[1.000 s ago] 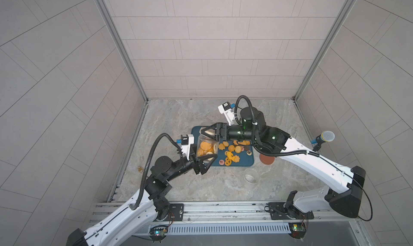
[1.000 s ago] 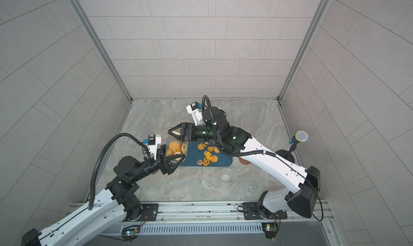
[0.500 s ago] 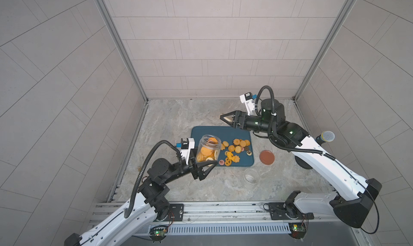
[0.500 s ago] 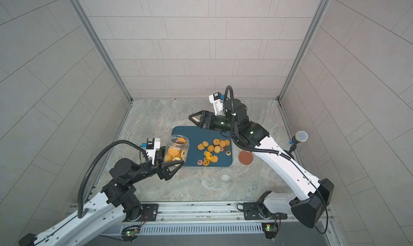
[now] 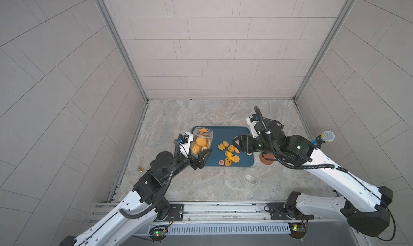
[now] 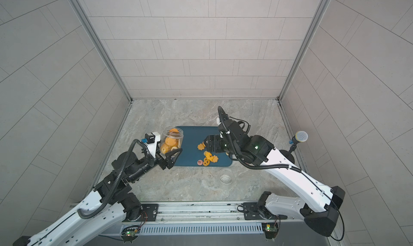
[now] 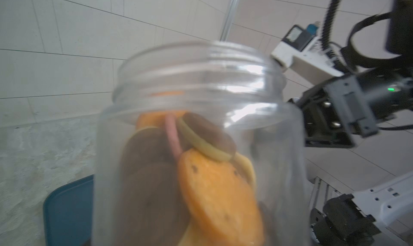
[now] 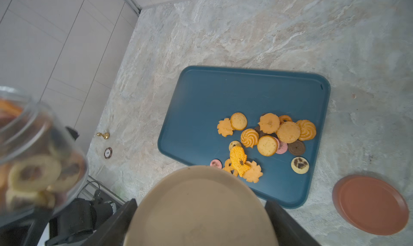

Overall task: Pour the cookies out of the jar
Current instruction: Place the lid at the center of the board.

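The clear plastic jar [image 5: 201, 139] [image 6: 171, 139] [image 7: 201, 144] [image 8: 33, 162] hangs over the left edge of the blue tray [image 5: 223, 132] [image 6: 192, 135] [image 8: 212, 95]. Its mouth is uncovered and points up and away. My left gripper [image 5: 197, 150] [image 6: 166, 150] is shut on the jar's lower part. Orange and brown cookies [image 7: 214, 189] fill the jar. Several more cookies [image 5: 231, 154] [image 6: 207, 157] [image 8: 268, 135] lie on the tray. My right gripper [image 5: 234, 142] [image 6: 206, 142] [image 8: 201, 220] hovers above the tray's right half, shut on a round tan lid [image 8: 201, 207].
A red-brown lid [image 5: 267, 161] [image 8: 371, 204] lies right of the tray. A small clear glass jar [image 5: 251, 176] [image 6: 226, 176] stands in front of it. A microphone [image 5: 325, 138] stands at the right wall. A small brass piece [image 5: 140, 169] [image 8: 103, 135] and a chip [image 8: 108, 152] lie by the left wall.
My right gripper left the jar's mouth, swung back and right, then came forward over the tray's right half. The left gripper shifted the jar slightly left and back.
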Controlling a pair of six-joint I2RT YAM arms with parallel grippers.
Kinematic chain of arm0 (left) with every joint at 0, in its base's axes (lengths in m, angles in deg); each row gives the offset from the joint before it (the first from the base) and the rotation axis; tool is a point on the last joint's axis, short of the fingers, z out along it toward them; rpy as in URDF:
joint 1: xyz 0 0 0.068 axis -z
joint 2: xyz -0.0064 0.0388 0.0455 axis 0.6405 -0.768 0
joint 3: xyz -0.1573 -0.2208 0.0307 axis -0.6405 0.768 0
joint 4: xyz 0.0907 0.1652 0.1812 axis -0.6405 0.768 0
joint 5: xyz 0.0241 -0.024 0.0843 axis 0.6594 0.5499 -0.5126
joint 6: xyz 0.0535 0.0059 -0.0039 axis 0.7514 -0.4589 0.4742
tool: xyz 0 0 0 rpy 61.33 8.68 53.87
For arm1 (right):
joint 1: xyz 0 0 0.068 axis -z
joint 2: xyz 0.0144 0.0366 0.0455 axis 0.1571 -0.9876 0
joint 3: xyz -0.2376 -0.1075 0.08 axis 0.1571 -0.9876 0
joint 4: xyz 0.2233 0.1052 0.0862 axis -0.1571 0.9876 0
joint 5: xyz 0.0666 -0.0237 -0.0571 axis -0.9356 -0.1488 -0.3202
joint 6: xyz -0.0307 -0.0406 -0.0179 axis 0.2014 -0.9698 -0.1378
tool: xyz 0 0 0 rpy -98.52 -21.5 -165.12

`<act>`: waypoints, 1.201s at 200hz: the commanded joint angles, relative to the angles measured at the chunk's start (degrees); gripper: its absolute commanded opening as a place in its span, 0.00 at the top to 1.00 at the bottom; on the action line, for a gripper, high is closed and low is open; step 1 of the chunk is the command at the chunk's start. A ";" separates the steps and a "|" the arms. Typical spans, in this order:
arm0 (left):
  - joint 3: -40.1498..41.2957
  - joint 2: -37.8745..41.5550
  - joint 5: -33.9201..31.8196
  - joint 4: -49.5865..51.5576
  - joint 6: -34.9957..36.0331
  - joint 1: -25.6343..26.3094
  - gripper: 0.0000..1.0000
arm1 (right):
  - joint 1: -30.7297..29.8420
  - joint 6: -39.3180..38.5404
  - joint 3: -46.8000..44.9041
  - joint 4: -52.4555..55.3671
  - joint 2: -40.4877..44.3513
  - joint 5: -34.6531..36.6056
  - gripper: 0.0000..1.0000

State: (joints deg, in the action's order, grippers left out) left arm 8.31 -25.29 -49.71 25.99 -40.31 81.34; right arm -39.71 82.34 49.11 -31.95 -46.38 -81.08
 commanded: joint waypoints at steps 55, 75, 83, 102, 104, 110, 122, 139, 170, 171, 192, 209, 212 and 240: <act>-2.78 -1.93 -3.31 0.62 -0.93 -6.83 1.00 | -22.20 -3.98 -2.44 4.18 -4.01 17.63 1.00; -2.17 -1.35 -2.61 0.65 -0.49 -9.27 1.00 | -25.79 -3.96 -3.48 1.16 -8.99 17.64 1.00; -2.01 -1.41 -1.58 0.96 -0.95 -11.02 1.00 | -25.95 -3.13 -4.26 -0.62 -11.13 16.71 1.00; -1.83 -2.34 1.62 1.93 -3.37 -15.51 1.00 | -25.85 -2.00 -6.43 -6.45 -16.14 13.18 1.00; -1.78 -2.38 1.44 2.10 -3.34 -15.57 1.00 | -25.80 -1.78 -6.63 -6.81 -16.66 12.98 1.00; -1.66 -2.47 1.05 2.49 -3.14 -15.61 1.00 | -25.57 -1.33 -6.56 -7.25 -18.46 12.31 1.00; -1.10 -2.24 1.54 2.43 -2.93 -15.59 1.00 | -24.81 -0.87 -5.87 -7.21 -21.95 10.17 1.00; -0.10 -1.53 1.69 1.65 -3.09 -15.55 1.00 | -23.71 -0.31 -4.63 -5.92 -27.05 7.58 1.00; 0.24 -1.70 1.71 1.48 -3.29 -15.61 1.00 | -23.19 -0.20 -3.99 -6.49 -33.00 7.61 1.00; 0.27 -1.70 1.69 1.47 -3.33 -15.60 1.00 | -23.21 -0.19 -3.99 -6.58 -33.09 7.65 1.00; 0.29 -1.37 1.28 1.76 -3.33 -15.65 1.00 | -23.05 -0.32 -4.12 -7.89 -34.87 9.24 1.00; 0.30 -1.26 0.87 2.10 -3.30 -15.66 1.00 | -22.64 -0.32 -4.26 -8.79 -35.95 9.83 1.00; 0.29 -1.33 0.76 2.13 -3.28 -15.66 1.00 | -22.55 -0.28 -4.29 -8.99 -36.13 9.70 1.00; 0.29 -1.26 0.63 2.12 -3.36 -15.64 1.00 | -21.90 -0.52 -4.15 -9.40 -37.38 7.80 0.98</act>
State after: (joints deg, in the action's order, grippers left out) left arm 9.56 -28.13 -49.01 34.21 -43.72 65.69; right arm -62.20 81.34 44.04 -40.72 -82.43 -73.45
